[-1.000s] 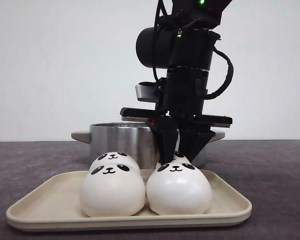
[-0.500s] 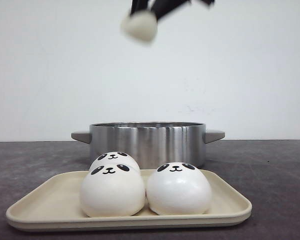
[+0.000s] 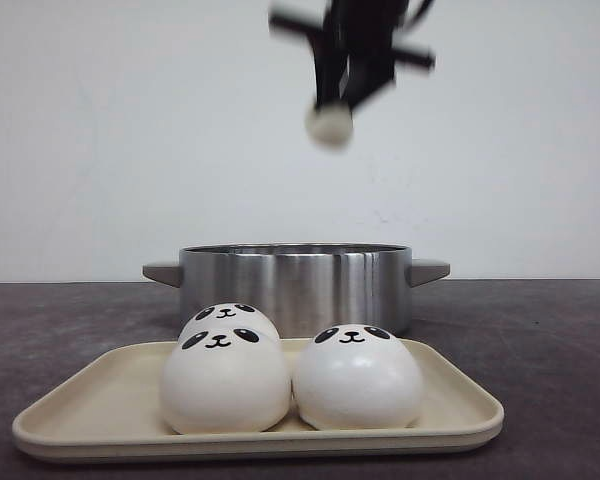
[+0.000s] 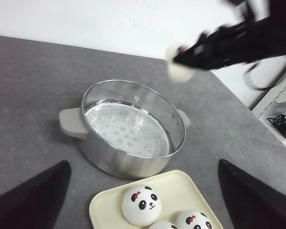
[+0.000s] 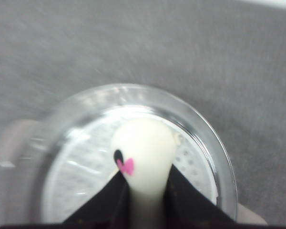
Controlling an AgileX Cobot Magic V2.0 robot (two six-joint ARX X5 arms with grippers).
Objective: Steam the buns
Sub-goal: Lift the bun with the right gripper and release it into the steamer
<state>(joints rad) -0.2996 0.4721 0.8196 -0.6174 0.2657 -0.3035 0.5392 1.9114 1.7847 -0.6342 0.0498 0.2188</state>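
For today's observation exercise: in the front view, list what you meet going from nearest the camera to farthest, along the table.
Tray front rim → two front buns, side by side → third bun behind the left one → steel pot, with the right gripper holding a fourth bun high above it.

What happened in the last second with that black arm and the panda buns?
The right gripper lifted one white panda bun off the cream tray, squeezed between its fingers, and now holds it high above the steel steamer pot. The three other buns on the tray and the pot have not moved.
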